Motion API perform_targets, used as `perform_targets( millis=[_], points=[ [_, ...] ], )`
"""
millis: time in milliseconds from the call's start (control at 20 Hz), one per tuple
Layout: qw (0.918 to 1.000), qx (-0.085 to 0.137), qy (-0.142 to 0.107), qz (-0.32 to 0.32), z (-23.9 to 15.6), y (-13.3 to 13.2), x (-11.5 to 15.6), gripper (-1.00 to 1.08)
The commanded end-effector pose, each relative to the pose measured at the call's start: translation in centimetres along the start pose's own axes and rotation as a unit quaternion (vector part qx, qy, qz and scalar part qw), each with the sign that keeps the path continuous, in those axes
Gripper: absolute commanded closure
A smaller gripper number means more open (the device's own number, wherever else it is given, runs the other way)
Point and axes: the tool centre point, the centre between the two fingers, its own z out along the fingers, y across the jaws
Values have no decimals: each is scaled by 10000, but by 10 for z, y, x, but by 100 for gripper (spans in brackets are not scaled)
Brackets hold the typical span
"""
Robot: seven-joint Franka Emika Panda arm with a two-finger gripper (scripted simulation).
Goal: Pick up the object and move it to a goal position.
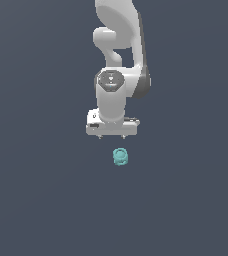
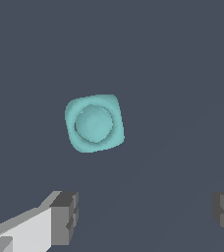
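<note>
The fingers stand wide apart and hold nothing. The object lies on the tabletop, ahead of the gap between the fingers rather than inside it, clear of both pads. It looks small, light and rigid, probably smooth plastic. Its rounded-square sides seem the best place to pinch, flat against the pads.

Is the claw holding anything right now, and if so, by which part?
Nothing is held. The claw is open, and the teal object lies apart from its fingers, untouched.
</note>
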Motion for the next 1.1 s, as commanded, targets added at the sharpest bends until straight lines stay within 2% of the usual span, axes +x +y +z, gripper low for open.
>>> perform_targets(
  millis=[0, 550, 1050],
  points=[
    [10000, 0, 0, 0, 0, 0, 0, -92],
    [9998, 170, 87, 91, -3, -6, 5, -92],
    [9995, 114, 139, -252, 7, -13, 16, -92]
  ],
)
